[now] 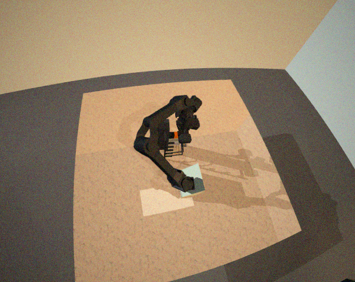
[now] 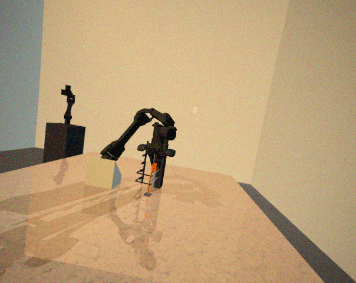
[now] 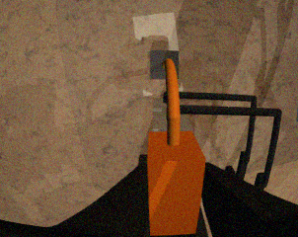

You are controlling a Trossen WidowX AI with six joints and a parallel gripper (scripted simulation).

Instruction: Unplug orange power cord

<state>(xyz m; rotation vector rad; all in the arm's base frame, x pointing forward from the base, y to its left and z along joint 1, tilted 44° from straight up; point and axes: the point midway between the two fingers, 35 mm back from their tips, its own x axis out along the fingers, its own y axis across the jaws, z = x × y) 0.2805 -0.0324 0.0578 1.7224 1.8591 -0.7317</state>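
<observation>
Closest to us in the wrist view is the orange, box-shaped plug [image 1: 176, 134] [image 2: 154, 167] [image 3: 175, 197], clamped between the black fingers of our tool [image 1: 176, 135] [image 2: 154, 165] [image 3: 175, 173]. Its thin, round orange cord [image 2: 150, 180] [image 3: 173, 104] leads to a small, dark square pad [image 2: 147, 194] [image 3: 160, 71] on the speckled tan table [image 1: 126, 237] [image 2: 217, 237] [image 3: 50, 99]. We cannot tell whether the plug is seated in the strip.

Just beside the cord stands a thin-barred black frame [image 1: 182, 148] [image 2: 144, 161] [image 3: 273, 143], which leaves us little room on that side; from above, it mostly shows as short parallel bars. The exterior view gives its height, and the cord's drop, which the top view hides. Our six-joint black arm [image 1: 159, 160] [image 2: 128, 135] arches from a pale block [image 1: 197, 168] [image 2: 99, 173], well inside the table's edges, with wide room around it.

Farther back, only the exterior view shows another black arm [image 2: 69, 106] on a dark box-shaped pedestal [image 2: 55, 141], and a small white plate [image 2: 194, 110] on the wall.
</observation>
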